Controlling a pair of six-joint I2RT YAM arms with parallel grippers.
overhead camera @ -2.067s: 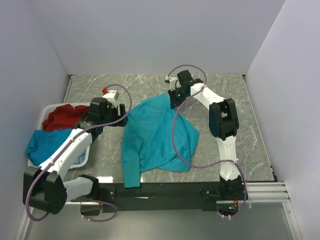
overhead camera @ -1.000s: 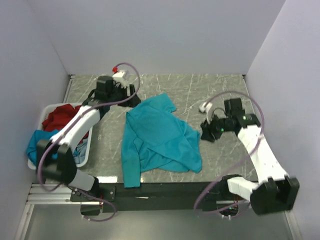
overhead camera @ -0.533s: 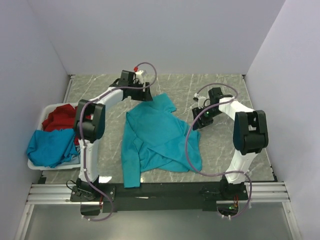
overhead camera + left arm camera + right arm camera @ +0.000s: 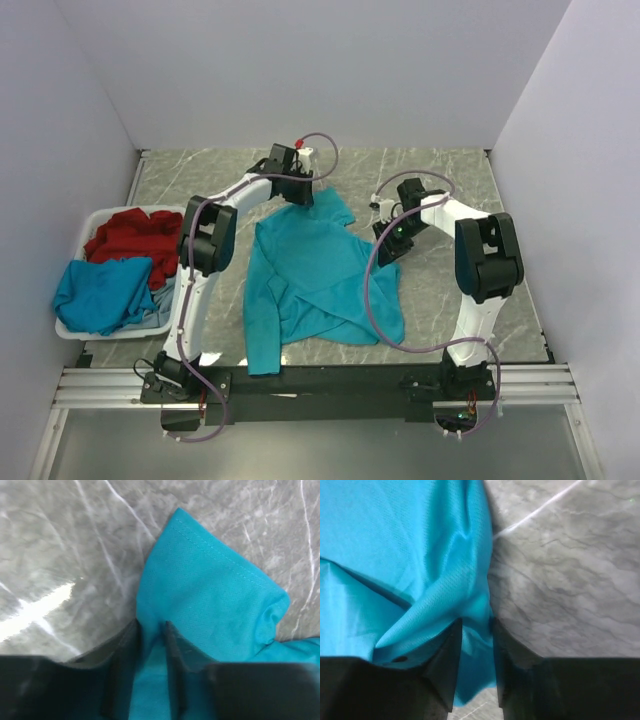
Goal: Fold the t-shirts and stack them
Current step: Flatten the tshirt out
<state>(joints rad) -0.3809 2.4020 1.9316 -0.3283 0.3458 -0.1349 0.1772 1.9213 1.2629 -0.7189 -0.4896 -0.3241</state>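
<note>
I have one t-shirt (image 4: 320, 280) spread across the middle of the surface (image 4: 450, 180). At the left edge sits the basket (image 4: 110, 336), more t-shirts (image 4: 120, 260) heaped inside. My left pincer (image 4: 300, 190) grips the spread shirt's far corner, and my right pincer (image 4: 386, 248) grips its right edge.

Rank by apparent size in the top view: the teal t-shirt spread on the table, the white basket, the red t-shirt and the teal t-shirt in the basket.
1. the spread teal t-shirt
2. the white basket
3. the red t-shirt and the teal t-shirt in the basket: both bunched, too alike to rank.
</note>
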